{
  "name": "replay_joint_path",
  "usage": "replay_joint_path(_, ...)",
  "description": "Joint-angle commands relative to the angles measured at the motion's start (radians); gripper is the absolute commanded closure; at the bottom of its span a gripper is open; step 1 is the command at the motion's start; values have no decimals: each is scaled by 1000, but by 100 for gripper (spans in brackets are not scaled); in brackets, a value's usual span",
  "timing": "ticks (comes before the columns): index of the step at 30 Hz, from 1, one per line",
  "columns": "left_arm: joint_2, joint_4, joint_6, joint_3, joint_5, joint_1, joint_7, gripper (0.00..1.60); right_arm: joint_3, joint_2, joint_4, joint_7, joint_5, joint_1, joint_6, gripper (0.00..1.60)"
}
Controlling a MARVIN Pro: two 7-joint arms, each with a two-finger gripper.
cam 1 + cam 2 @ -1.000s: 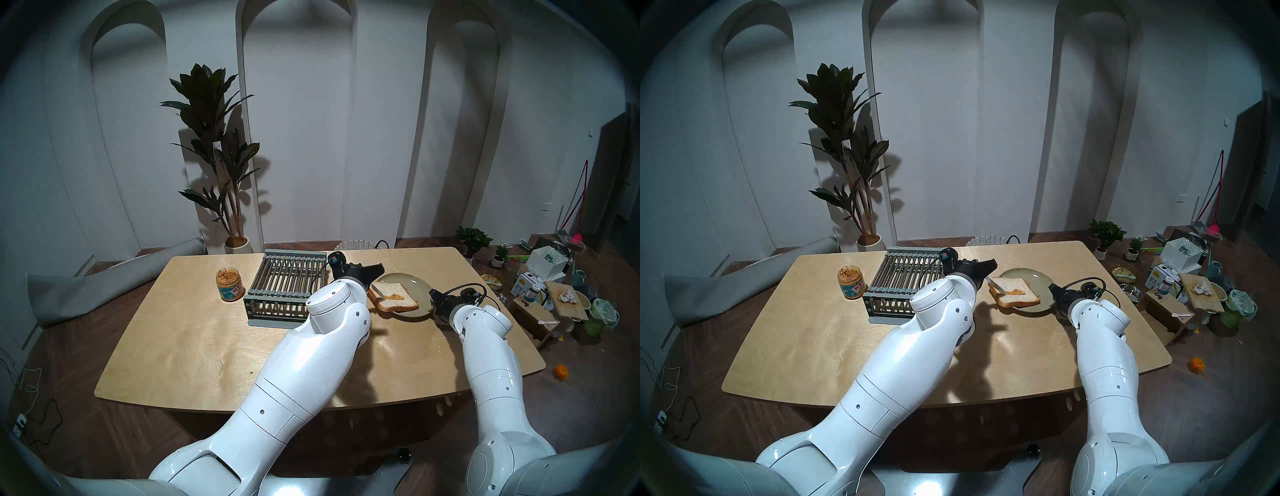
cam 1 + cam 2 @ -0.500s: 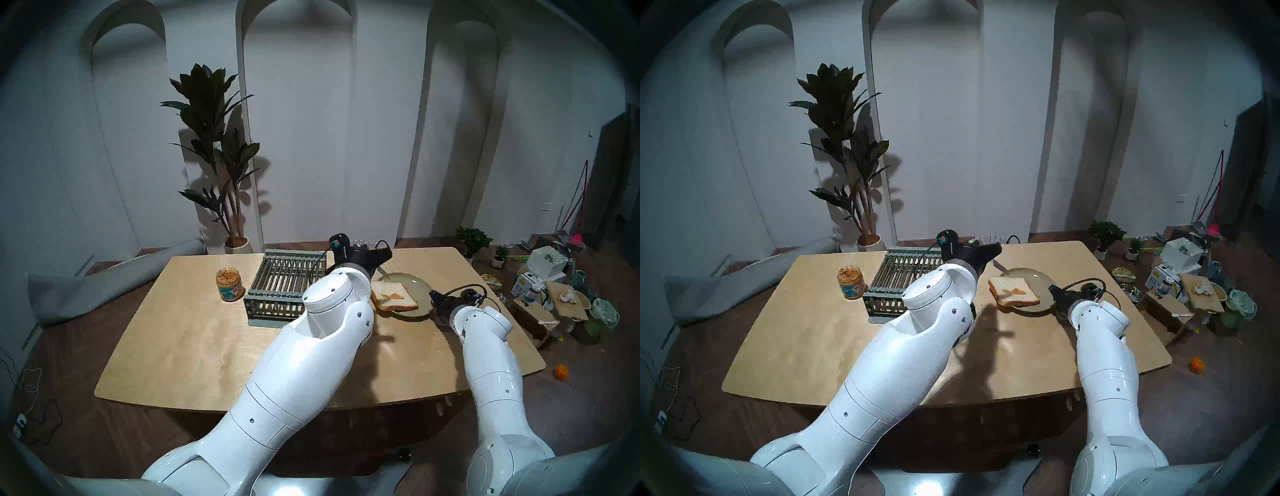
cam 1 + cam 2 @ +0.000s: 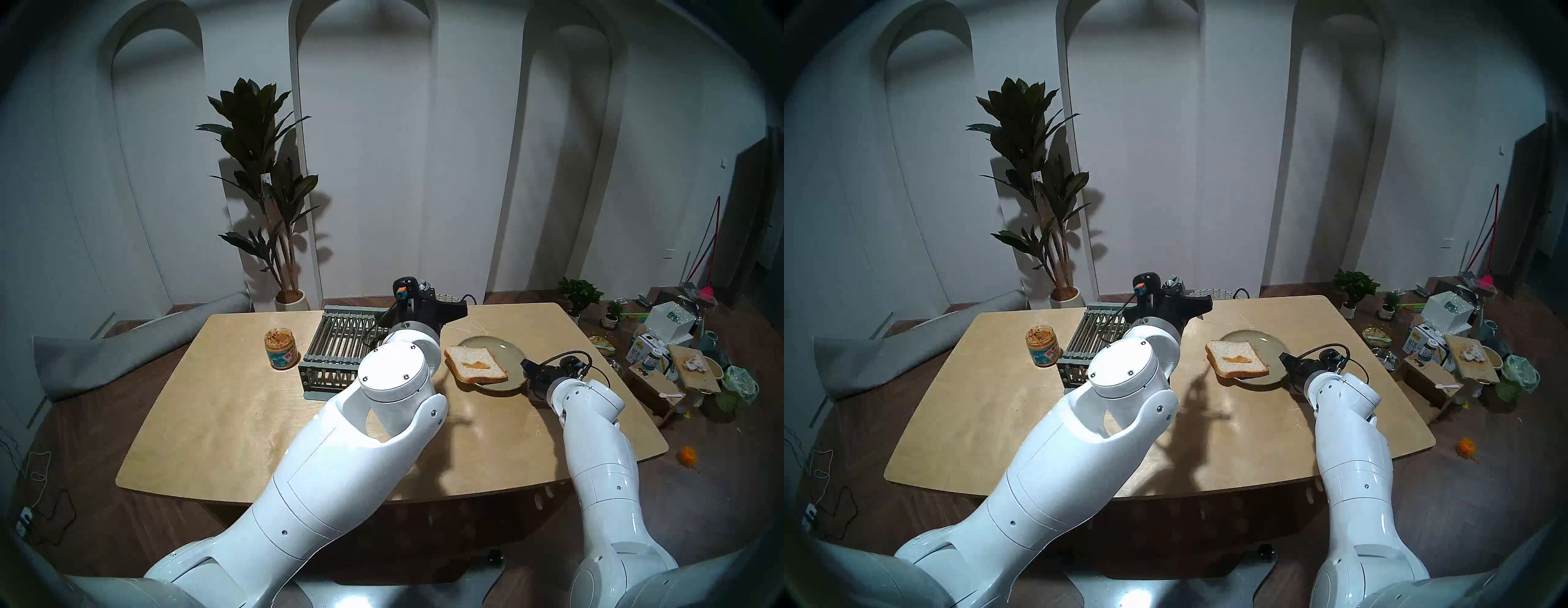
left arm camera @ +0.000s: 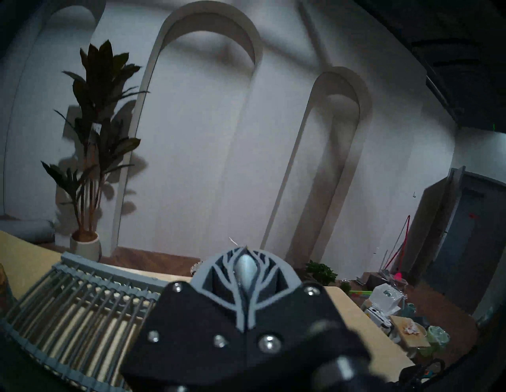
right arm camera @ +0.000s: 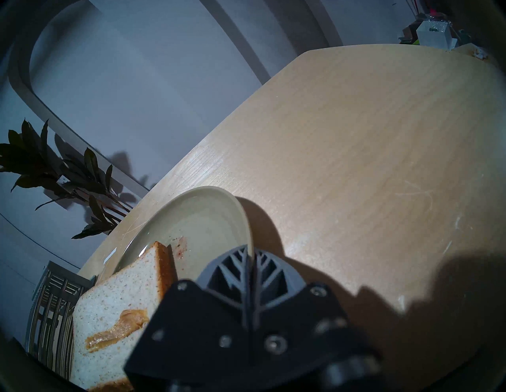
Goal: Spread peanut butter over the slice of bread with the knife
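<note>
Pale green plate [image 3: 511, 354]; white, tan-crusted bread [image 3: 471, 361]

We see a table [image 3: 237, 429] of pale wood, smooth with a soft sheen and fine scratches near the plate [image 5: 202, 219], which looks like glazed ceramic, glossy. The slice of bread [image 5: 117, 301] is porous and matt, its peanut butter [image 5: 120, 331] smear thick and slightly shiny. The jar [image 3: 281, 350] is clear and glossy with a printed label. The rack [image 4: 82, 298] looks like matt grey plastic with metal rods. Both arms wear glossy white shells.
</note>
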Motion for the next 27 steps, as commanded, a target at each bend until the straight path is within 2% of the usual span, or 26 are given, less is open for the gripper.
replay_joint_path(1,41,-53,-12,-7,38,-4,6,160,-7,-18,-81,-4,-13,-32,-36,160)
replay_joint_path(4,48,-57,-17,-8,37,0,9,160,-10,-27,-100,-17,-27,-42,-51,160)
replay_joint_path(6,53,-58,-23,-6,41,2,13,160,-13,-30,-105,-25,-36,-43,-57,143)
replay_joint_path(8,57,-57,-25,-2,49,1,17,160,-14,-30,-105,-27,-37,-43,-58,143)
replay_joint_path(9,61,-54,-31,2,60,-1,19,160,-15,-30,-105,-27,-39,-43,-60,100)
replay_joint_path(11,63,-55,-32,1,59,0,22,160,-17,-31,-106,-33,-42,-42,-60,66)
replay_joint_path(12,66,-53,-33,3,65,-2,23,160,-17,-31,-106,-34,-42,-41,-60,0)
replay_joint_path(20,87,-47,-52,24,119,-16,37,160,-20,-22,-125,-42,-43,-36,-37,0)
replay_joint_path(27,138,-48,-67,45,216,-20,79,160,-5,12,-247,-33,-56,-68,-29,0)
